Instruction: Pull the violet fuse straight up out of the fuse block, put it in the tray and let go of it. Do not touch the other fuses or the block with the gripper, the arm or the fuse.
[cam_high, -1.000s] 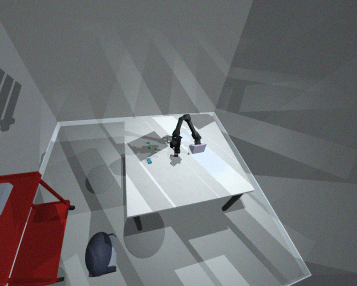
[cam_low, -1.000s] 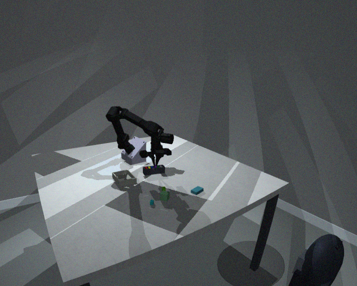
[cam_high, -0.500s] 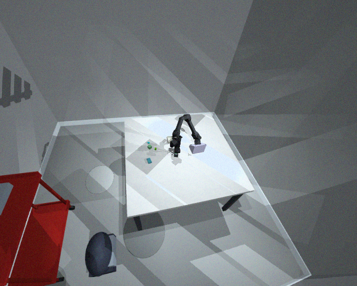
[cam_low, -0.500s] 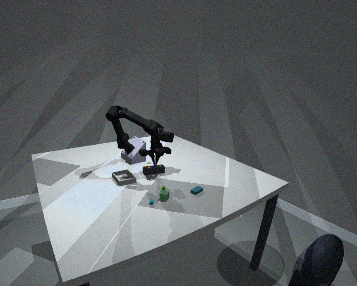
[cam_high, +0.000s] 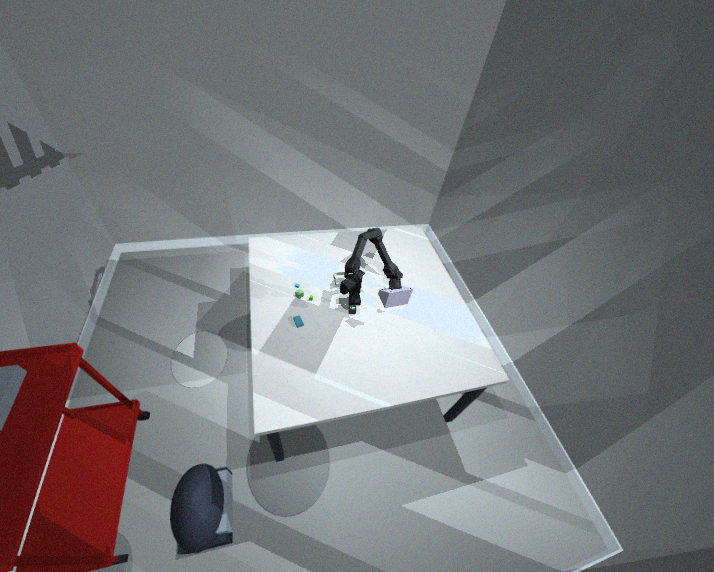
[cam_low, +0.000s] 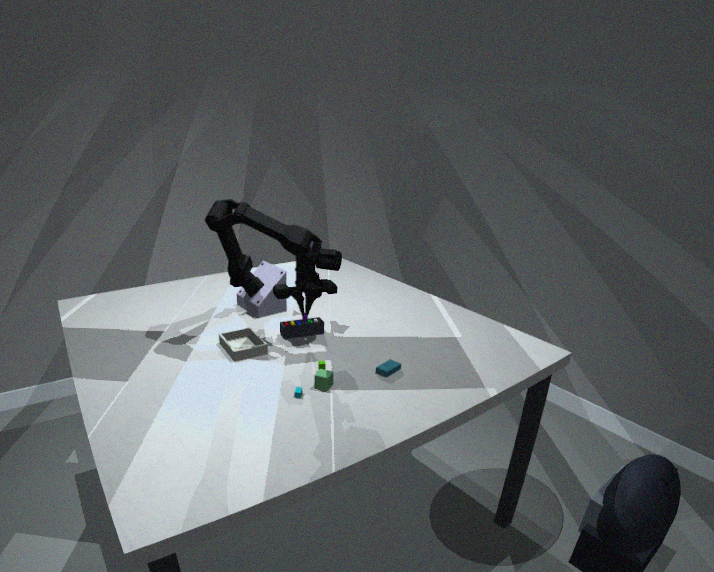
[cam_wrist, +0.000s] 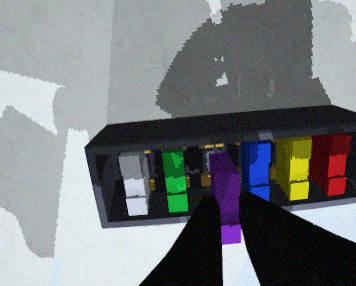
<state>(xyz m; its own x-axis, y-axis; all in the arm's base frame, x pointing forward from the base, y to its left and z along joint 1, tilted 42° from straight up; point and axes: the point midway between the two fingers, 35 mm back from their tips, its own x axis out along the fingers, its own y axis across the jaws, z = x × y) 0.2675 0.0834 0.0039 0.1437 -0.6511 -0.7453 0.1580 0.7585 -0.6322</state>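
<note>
Clearly, Our Pincer Has the Violet Fuse

We see the violet fuse as a slim, upright two-tone purple block, above its slot between the green and blue fuses in the black fuse block. Our pale table is streaked with light and shadow; a red cart stands on the grey floor. Our black arm arches high, its gripper pointing down, fingers clamped on the fuse.
</note>
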